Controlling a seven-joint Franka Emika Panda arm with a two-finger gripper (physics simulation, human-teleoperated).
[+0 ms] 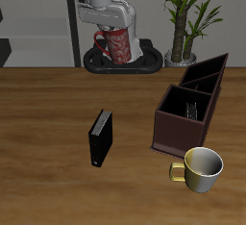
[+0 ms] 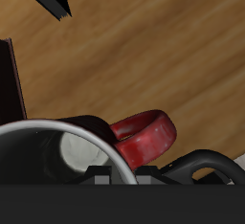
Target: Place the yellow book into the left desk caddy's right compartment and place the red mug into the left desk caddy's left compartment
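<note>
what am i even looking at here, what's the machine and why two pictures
These are simulator renders of a robot arm working at a wooden table. One picture looks at the scene from in front and above; the other comes from a camera on the arm's gripper. The gripper holds the red mug up in the air near the arm's base; its handle shows close up in the wrist view. On the table stand the left desk caddy, with the yellow book already in its square section, a black book, and a yellowish-cream mug.
</note>
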